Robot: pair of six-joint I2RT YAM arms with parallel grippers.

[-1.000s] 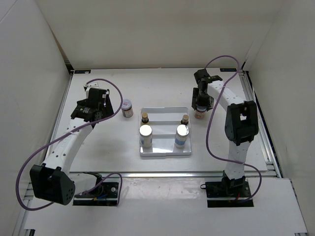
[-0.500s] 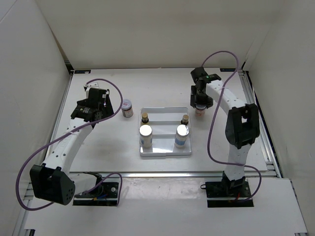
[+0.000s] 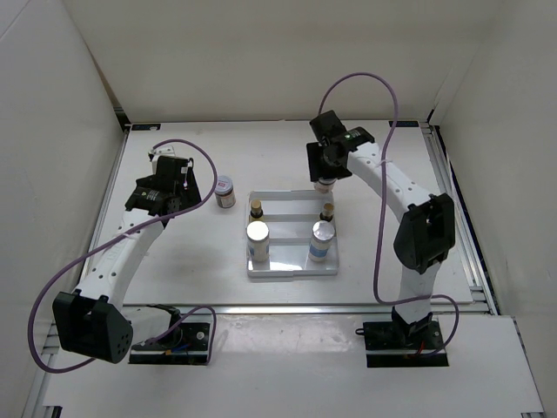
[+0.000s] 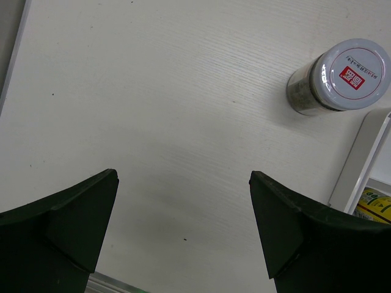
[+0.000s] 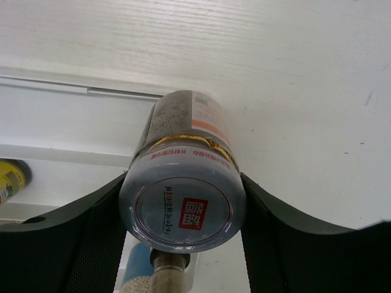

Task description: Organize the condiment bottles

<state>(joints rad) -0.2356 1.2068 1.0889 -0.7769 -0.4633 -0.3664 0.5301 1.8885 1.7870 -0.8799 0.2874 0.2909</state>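
Supervisor: Status on the right arm, what are you seeing?

Operator: I'm watching the right end effector (image 3: 325, 167) clamping a squat jar (image 5: 182, 210). Its white lid with the red mark is facing my wrist camera, and both fingers (image 5: 91, 244) are pressing its sides. It's hanging tilted over the far rim of the white tray (image 3: 291, 274), at about one o'clock from the tray's centre. I'm not able to tell whether it's touching the rim.

Supervisor: And the left?

Operator: The left end effector (image 4: 183, 177) is hovering over bare table (image 4: 153, 91), jaws standing wide apart and gripping nothing. The second squat jar (image 4: 342, 76) is standing upright on the table at two o'clock in that wrist view, near the tray's corner.

Supervisor: Tray contents?

Operator: I'm seeing two slim yellow bottles (image 3: 256, 209) standing along the left and right walls. Two white cylinders (image 3: 258, 233) with silver caps are standing just beside them, at six o'clock of each.
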